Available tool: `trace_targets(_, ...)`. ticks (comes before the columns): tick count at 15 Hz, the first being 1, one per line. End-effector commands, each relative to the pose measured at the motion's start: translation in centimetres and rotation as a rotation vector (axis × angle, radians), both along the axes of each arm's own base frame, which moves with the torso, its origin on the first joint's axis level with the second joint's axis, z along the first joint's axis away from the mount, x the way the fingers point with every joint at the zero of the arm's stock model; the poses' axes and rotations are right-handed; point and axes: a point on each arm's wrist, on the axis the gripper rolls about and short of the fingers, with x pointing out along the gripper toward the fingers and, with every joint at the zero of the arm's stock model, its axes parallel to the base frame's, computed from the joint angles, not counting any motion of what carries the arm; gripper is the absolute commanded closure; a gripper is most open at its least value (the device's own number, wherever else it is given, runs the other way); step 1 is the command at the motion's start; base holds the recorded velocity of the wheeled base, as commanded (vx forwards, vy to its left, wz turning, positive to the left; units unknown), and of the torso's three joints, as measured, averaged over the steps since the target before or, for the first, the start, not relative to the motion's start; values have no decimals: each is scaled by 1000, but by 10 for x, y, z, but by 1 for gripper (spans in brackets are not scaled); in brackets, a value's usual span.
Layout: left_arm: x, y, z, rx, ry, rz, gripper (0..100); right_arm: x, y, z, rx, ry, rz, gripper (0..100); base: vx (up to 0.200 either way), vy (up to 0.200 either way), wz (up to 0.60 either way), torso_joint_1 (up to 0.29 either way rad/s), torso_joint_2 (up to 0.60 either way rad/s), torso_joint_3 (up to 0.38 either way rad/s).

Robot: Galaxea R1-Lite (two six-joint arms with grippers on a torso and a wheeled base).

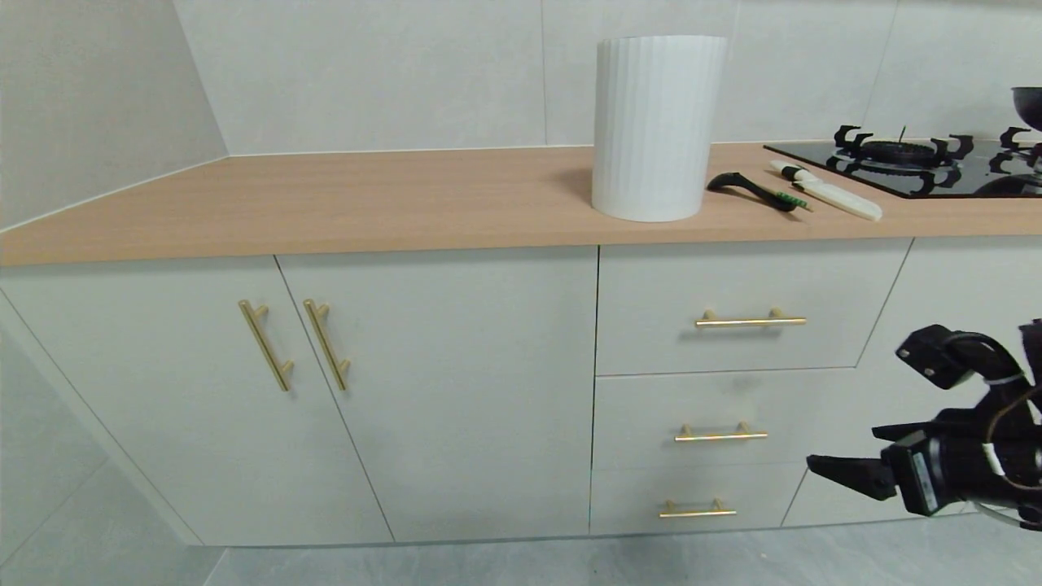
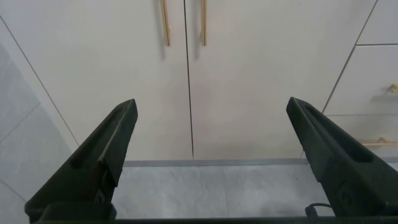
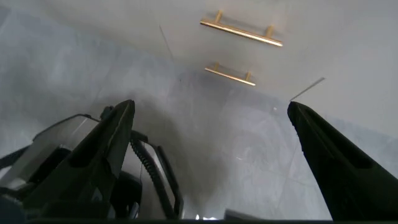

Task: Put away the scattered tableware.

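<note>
On the wooden countertop (image 1: 366, 203) stands a tall white ribbed holder (image 1: 655, 126). Just right of it lie a black-handled utensil (image 1: 749, 189), a thin green-striped stick (image 1: 791, 198) and a white knife (image 1: 830, 194). My right gripper (image 1: 847, 456) hangs low at the right, in front of the drawers and far below the counter, open with nothing in it (image 3: 210, 109). The left gripper (image 2: 211, 106) is open and empty too, facing the cabinet doors near the floor.
A black gas hob (image 1: 920, 163) sits at the counter's right end. Below are two cabinet doors with gold handles (image 1: 293, 342) and three drawers with gold handles (image 1: 749, 321). Grey tiled floor (image 1: 488, 566) runs along the cabinet's base.
</note>
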Motion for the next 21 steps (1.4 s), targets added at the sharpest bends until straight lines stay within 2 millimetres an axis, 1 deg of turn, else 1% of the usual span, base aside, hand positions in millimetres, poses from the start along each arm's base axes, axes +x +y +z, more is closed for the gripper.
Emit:
trace_targets(1, 0, 0, 0, 0, 0, 1, 0, 37, 12, -28, -42, 106, 1, 0, 0, 0, 0, 0, 0, 0)
trace_targets(3, 0, 0, 0, 0, 0, 1, 0, 49, 15, -50, -55, 176, -9, 0, 0, 0, 0, 0, 0, 0)
trace_targets(5, 0, 0, 0, 0, 0, -1, 0, 66, 18, -71, -56, 161, -62, 0, 0, 0, 0, 0, 0, 0)
trace_targets(6, 0, 0, 0, 0, 0, 1, 0, 70, 18, -78, -49, 166, -76, 0, 0, 0, 0, 0, 0, 0)
trace_targets(7, 0, 0, 0, 0, 0, -1, 0, 83, 21, -93, -23, 161, -104, 0, 0, 0, 0, 0, 0, 0)
trace_targets(8, 0, 0, 0, 0, 0, -1, 0, 96, 24, -115, -10, 143, -148, 0, 0, 0, 0, 0, 0, 0)
trace_targets(9, 0, 0, 0, 0, 0, 1, 0, 102, 24, -124, -16, 122, -178, 0, 0, 0, 0, 0, 0, 0)
trace_targets(10, 0, 0, 0, 0, 0, 1, 0, 111, 25, -141, -44, 88, -225, 0, 0, 0, 0, 0, 0, 0)
trace_targets(12, 0, 0, 0, 0, 0, 1, 0, 122, 26, -159, -47, 25, -282, 0, 0, 0, 0, 0, 0, 0)
trace_targets(13, 0, 0, 0, 0, 0, -1, 0, 126, 27, -164, -26, 6, -296, 0, 0, 0, 0, 0, 0, 0)
trace_targets(14, 0, 0, 0, 0, 0, -1, 0, 135, 28, -171, -1, -51, -324, 0, 0, 0, 0, 0, 0, 0)
trace_targets(15, 0, 0, 0, 0, 0, 1, 0, 138, 29, -176, -5, -75, -339, 0, 0, 0, 0, 0, 0, 0)
trace_targets(17, 0, 0, 0, 0, 0, -1, 0, 145, 30, -182, -8, -91, -350, 0, 0, 0, 0, 0, 0, 0)
trace_targets(18, 0, 0, 0, 0, 0, -1, 0, 152, 31, -187, -4, -98, -351, 0, 0, 0, 0, 0, 0, 0)
trace_targets(21, 0, 0, 0, 0, 0, -1, 0, 160, 33, -189, 2, -116, -356, 0, 0, 0, 0, 0, 0, 0)
